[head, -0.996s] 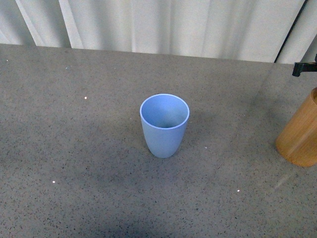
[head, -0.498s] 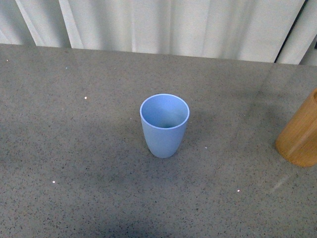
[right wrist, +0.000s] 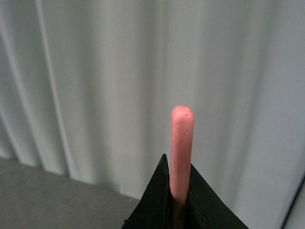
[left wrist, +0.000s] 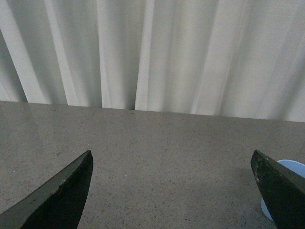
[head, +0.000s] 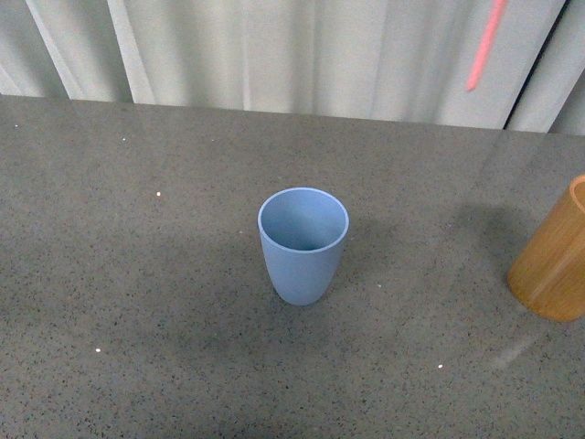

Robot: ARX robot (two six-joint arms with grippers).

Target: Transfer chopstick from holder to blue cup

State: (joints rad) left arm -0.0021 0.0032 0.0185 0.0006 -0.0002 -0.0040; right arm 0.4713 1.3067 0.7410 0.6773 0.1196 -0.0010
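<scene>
Chopstick (right wrist: 182, 143) is pinched between the 2 closed jaws of the right gripper (right wrist: 178, 193), with its rounded end standing clear above them. In the front view it is seen blurred, high in the air, nearer the holder (head: 553, 261) than the blue cup (head: 303, 242), touching neither. It is judged light, stiff and smooth, so slipping is to be guarded against; a firm hold near 1 end suits lowering. The left gripper (left wrist: 171, 157) is spread wide, nothing held.
</scene>
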